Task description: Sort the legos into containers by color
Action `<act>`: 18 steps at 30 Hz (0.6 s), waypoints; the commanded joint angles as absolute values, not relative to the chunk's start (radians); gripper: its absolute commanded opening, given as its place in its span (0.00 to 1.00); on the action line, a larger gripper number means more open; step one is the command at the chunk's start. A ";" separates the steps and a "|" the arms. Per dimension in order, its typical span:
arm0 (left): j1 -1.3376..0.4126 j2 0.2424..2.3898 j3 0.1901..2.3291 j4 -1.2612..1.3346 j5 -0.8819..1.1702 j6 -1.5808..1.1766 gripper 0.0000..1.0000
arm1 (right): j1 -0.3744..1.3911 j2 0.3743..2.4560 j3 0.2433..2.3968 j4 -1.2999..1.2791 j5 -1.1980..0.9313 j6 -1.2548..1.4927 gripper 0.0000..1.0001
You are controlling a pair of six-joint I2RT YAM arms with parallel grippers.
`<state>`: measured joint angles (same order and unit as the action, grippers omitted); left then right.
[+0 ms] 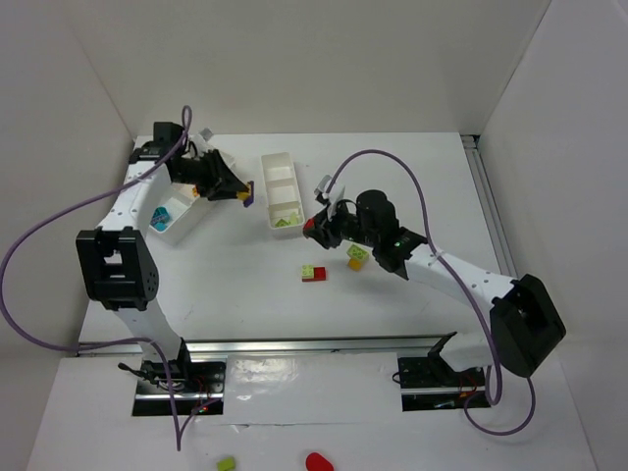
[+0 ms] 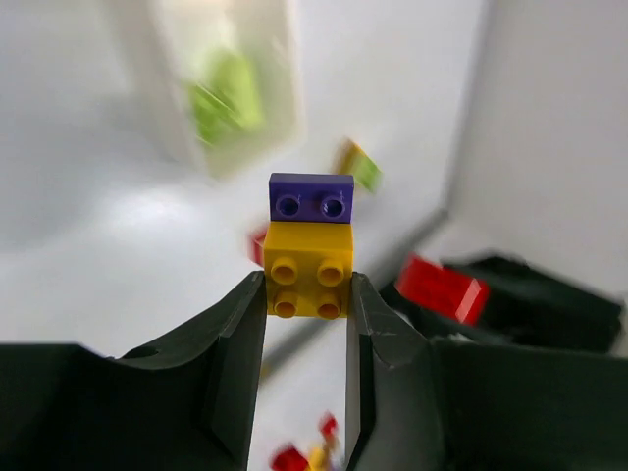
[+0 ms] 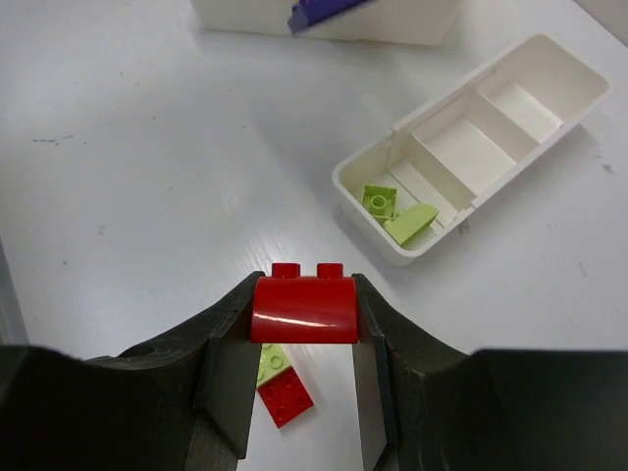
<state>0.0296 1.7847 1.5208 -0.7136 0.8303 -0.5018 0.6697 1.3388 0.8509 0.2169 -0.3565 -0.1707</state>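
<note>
While a yellow brick [image 2: 307, 263] topped by a purple brick [image 2: 311, 196] is pinched by the left gripper [image 2: 307, 285], a red brick [image 3: 304, 309] is clamped by the right gripper [image 3: 304, 294] near the narrow tray [image 3: 461, 152].

Left arm [image 1: 120, 206] and right arm [image 1: 461, 277]: white links, black joint housings, and a big black block at the elbow. A purple cable [image 1: 373, 152] loops along each arm. Left gripper [image 2: 307, 287] and right gripper [image 3: 305, 294] have matte black, curved fingers. Bases [image 1: 177, 378] are black, with thin red wiring.
</note>
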 commanded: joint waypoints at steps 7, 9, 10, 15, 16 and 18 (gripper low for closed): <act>0.081 1.694 1.694 -0.856 0.327 -0.518 0.00 | 0.676 1.587 1.190 0.118 -0.194 -0.080 0.18; 0.081 1.681 1.658 -0.856 0.327 -0.518 0.00 | 0.676 1.675 1.352 0.030 -0.178 -0.071 0.18; 0.081 1.668 1.643 -0.856 0.327 -0.528 0.00 | 0.676 1.757 1.400 0.009 -0.164 -0.043 0.17; 0.081 1.602 1.516 -0.805 0.316 -0.551 0.00 | 0.667 1.972 1.716 -0.112 -0.135 0.017 0.16; 0.081 1.592 1.502 -0.805 0.298 -0.560 0.00 | 0.667 2.030 1.754 -0.129 -0.135 0.031 0.16; 0.081 1.580 1.482 -0.796 0.272 -0.560 0.00 | 0.667 2.074 1.836 -0.138 -0.138 0.031 0.16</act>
<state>0.0818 1.6421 1.4937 -0.8215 0.3183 -0.5320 0.6689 2.0338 1.7218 -0.0582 -0.1593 -0.0078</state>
